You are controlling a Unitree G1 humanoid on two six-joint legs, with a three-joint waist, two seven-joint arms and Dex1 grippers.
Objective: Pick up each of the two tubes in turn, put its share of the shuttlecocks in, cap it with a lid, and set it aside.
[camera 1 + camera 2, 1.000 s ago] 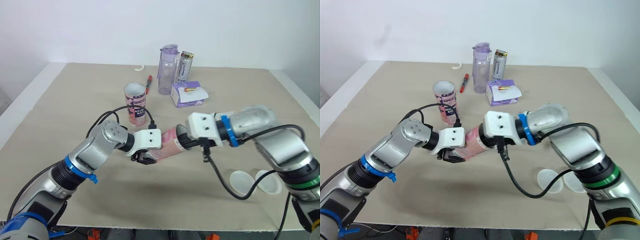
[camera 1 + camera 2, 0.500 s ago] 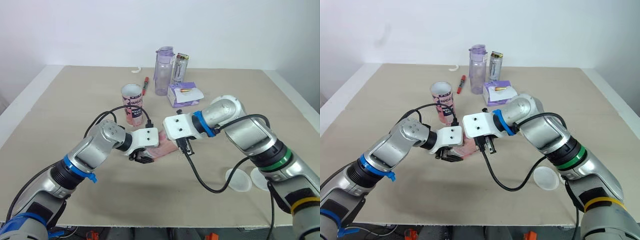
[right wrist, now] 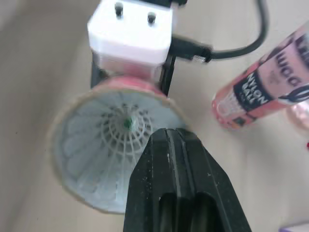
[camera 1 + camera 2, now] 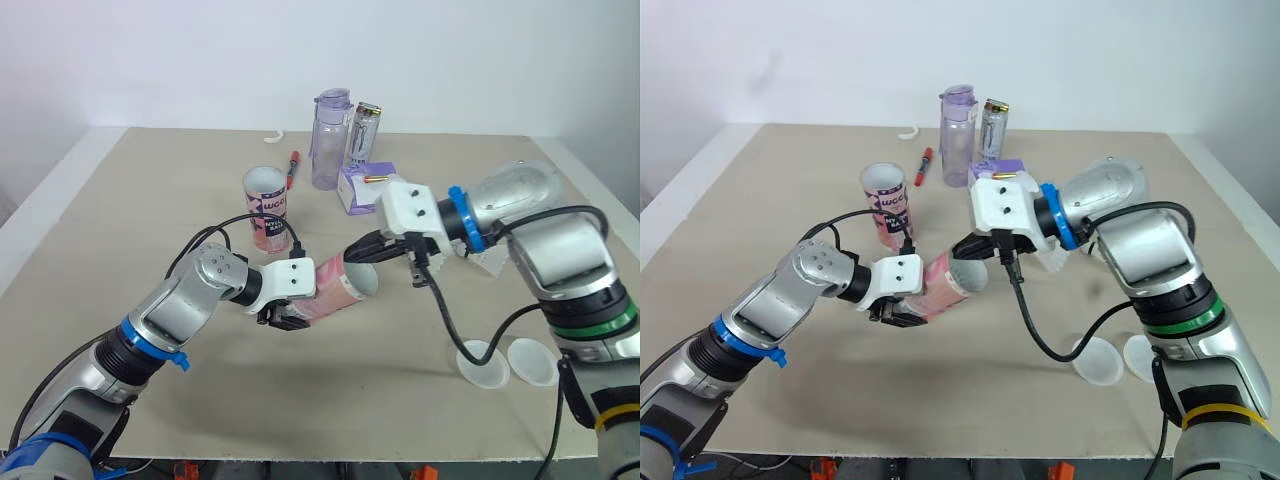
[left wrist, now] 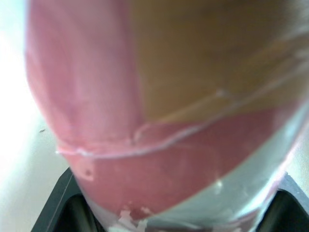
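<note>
Since half a second ago my right gripper point(image 4: 362, 250) has backed out of the tube point(image 4: 335, 287); its fingers are pressed together, empty, just at the rim. My left gripper point(image 4: 285, 315) clamps the tilted tube above the table point(image 4: 140, 200), its fingers mostly hidden beneath. From the head views I cannot see inside the tube, but my right wrist view shows a shuttlecock point(image 3: 120, 126) seated within.
</note>
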